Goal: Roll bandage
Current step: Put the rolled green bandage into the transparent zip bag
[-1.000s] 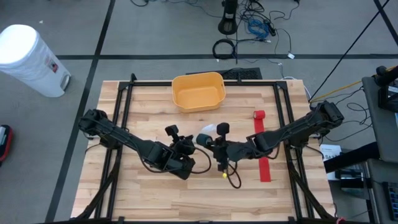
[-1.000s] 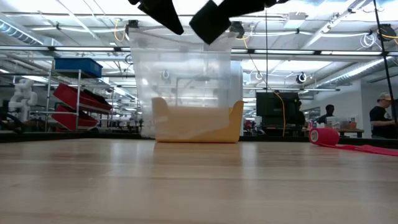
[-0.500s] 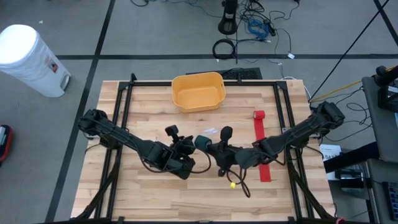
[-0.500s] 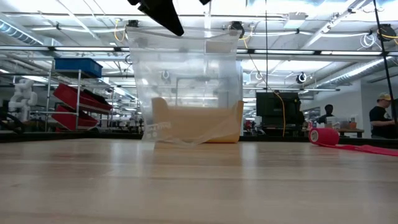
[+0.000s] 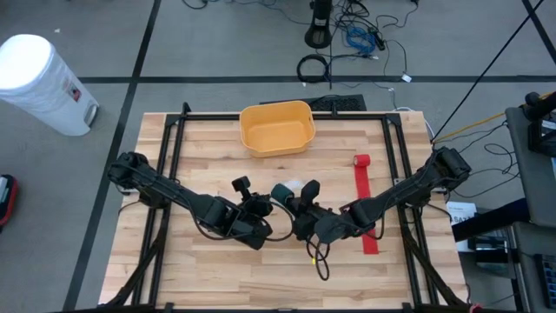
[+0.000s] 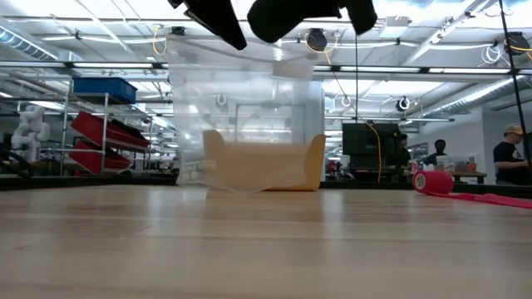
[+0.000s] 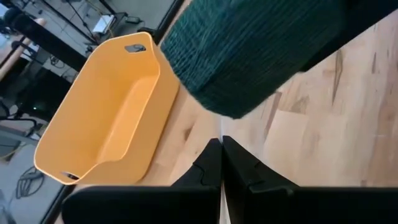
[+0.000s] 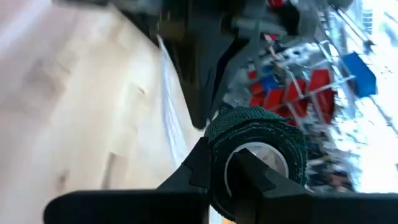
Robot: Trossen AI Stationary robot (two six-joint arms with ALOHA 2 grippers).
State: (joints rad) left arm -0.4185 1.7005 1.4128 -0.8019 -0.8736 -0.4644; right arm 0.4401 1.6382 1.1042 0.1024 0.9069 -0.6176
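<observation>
The right gripper (image 8: pixel 231 177) is clenched on a dark green bandage roll (image 8: pixel 258 146), whose ribbed, crepe-like winding and pale hollow core are seen between the dark fingers (image 8: pixel 196 165). The left gripper (image 7: pixel 221 163) is closed, and a thin clear film edge appears to be pinched between its meeting fingertips; the same green roll (image 7: pixel 249 56) is seen just beyond them. From above, both grippers are met near the table's middle, the green roll (image 5: pixel 281 193) lying between them beside a clear plastic bag (image 5: pixel 300 185). In the low view the bag (image 6: pixel 245 124) is seen hanging as a tall, glossy, see-through sheet.

At about 12 o'clock from the grippers a rounded orange plastic bin (image 5: pixel 276 128) is set near the table's far edge. At about 3 o'clock a red bandage (image 5: pixel 366 204) is laid out as a flat strip, its rolled end (image 5: pixel 362 161) towards the far side.

The table (image 5: pixel 208 278) is made of pale wooden planks, framed by black rails. A grey floor, a white cylindrical bin (image 5: pixel 42 83) and coiled cables (image 5: pixel 347 39) are seen around it. Shelving with red and blue bins (image 6: pixel 104 116) and people (image 6: pixel 509 154) are seen in the room behind.
</observation>
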